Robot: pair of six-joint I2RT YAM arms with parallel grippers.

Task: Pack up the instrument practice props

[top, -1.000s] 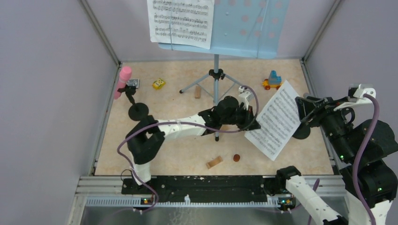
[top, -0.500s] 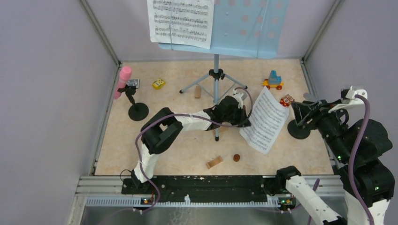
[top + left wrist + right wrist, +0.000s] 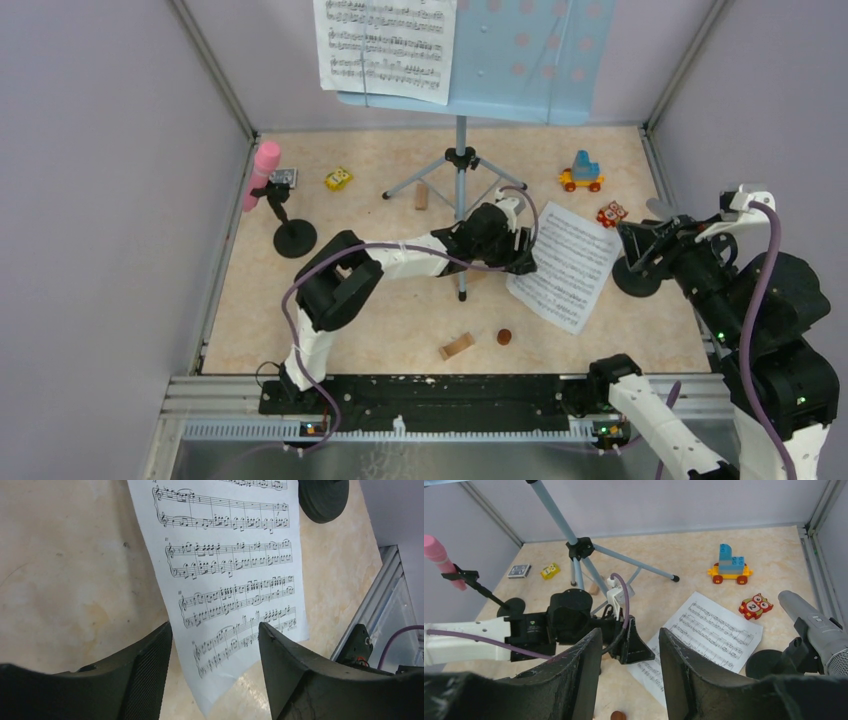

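Note:
The pale blue music rack (image 3: 520, 60) stands at the back on its grey-blue tripod legs (image 3: 460, 170), with one white page (image 3: 385, 45) on it. A second sheet-music page (image 3: 565, 265) lies flat on the floor. My left gripper (image 3: 527, 250) hovers at its left edge, open, and in the left wrist view the page (image 3: 230, 570) lies below the gripper (image 3: 215, 645). The pink microphone (image 3: 262, 172) sits in its black holder (image 3: 295, 238). The silver microphone (image 3: 819, 630) rests on the right holder (image 3: 637, 277). My right gripper (image 3: 630, 632) is open and empty above that holder.
A yellow toy car (image 3: 338, 179), a blue-and-yellow toy vehicle (image 3: 581, 172) and a red owl block (image 3: 610, 214) sit on the floor. A wooden block (image 3: 457, 346) and a small brown disc (image 3: 504, 337) lie near the front. Grey walls close in three sides.
My left gripper has opened and let go of the sheet, which dropped from being held above the floor to lying flat. The right arm barely moved.

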